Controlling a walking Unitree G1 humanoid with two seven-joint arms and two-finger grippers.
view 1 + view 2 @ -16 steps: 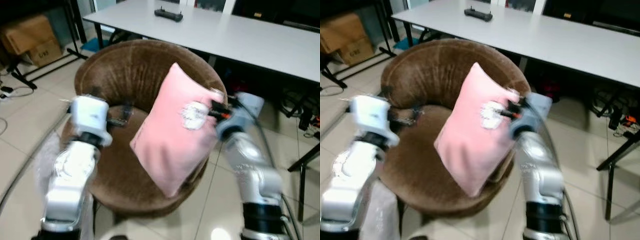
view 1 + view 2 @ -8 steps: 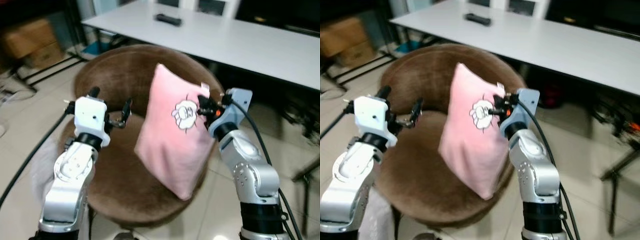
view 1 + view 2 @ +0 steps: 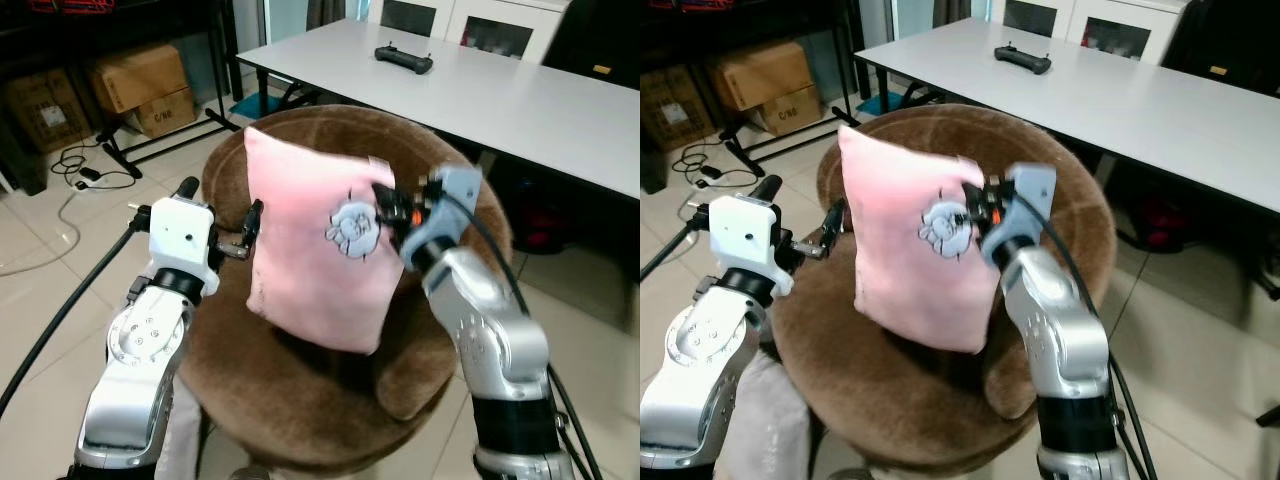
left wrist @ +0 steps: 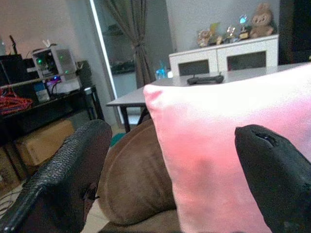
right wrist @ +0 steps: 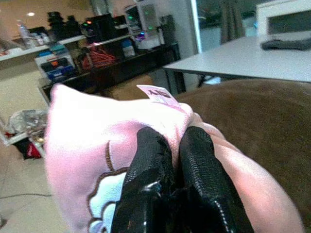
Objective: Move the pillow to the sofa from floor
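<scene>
A pink pillow (image 3: 310, 260) with a white cartoon print hangs upright over the seat of the round brown sofa chair (image 3: 300, 400). My right gripper (image 3: 385, 215) is shut on the pillow's upper right edge, by its white tag. In the right wrist view the two black fingers (image 5: 150, 160) pinch the pink fabric. My left gripper (image 3: 222, 200) stands open just left of the pillow, and the left wrist view shows the pillow's (image 4: 218, 145) edge between its spread fingers. I cannot tell whether the pillow's lower edge touches the seat.
A long white table (image 3: 500, 100) with a black controller (image 3: 403, 60) stands behind the chair. Cardboard boxes (image 3: 140, 85) and a black rack sit at the back left, with cables (image 3: 80, 175) on the tiled floor. A black cable trails from my left arm.
The camera has shifted. My right gripper has carried the pillow leftward, from the chair's right rim to over the middle of the seat, and it now hangs more upright. The left gripper stays open.
</scene>
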